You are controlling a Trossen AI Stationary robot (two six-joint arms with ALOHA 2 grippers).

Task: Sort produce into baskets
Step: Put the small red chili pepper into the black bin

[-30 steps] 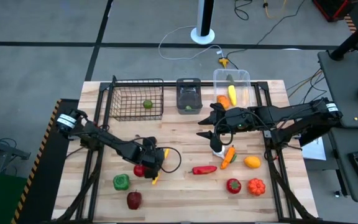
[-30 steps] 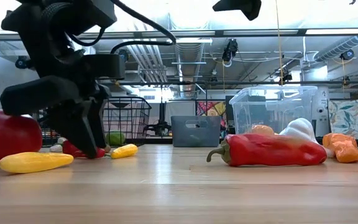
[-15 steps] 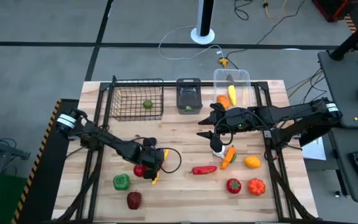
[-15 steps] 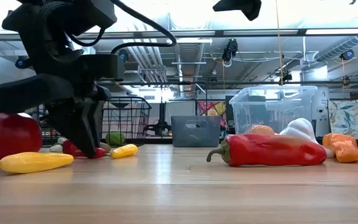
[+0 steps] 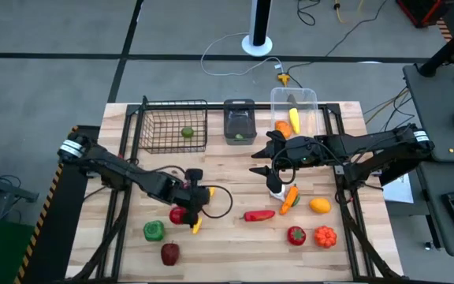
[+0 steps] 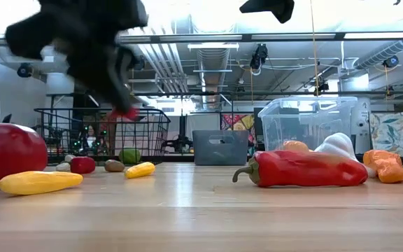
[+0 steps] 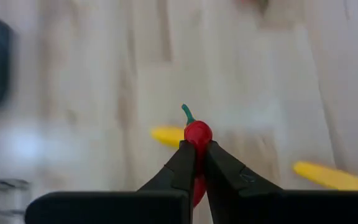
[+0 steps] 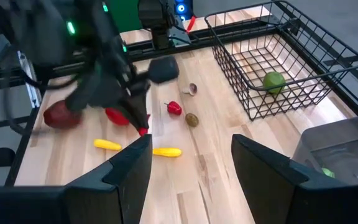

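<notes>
My left gripper is shut on a small red chili with a green stem, above the table's left middle. In the low view it shows raised and blurred, with the chili below it. My right gripper is open and empty, up in the air near the white garlic. The black wire basket holds a green lime. The dark grey bin and the clear tub stand beside it at the far edge. My left gripper pinches the small red chili between its two fingers. The chili's stem end sticks out past the fingertips. The fingers come from above, pointing down at the table. The chili is lifted clear of the table.
Below the left gripper lie a red fruit and a yellow piece; nearer are a green pepper and a red apple. A long red pepper, carrot, lemon, red pepper and orange pumpkin lie at the right.
My left gripper has gone up from the tabletop with the small red chili, which is now lifted clear of the wood. The other produce has stayed where it was.
</notes>
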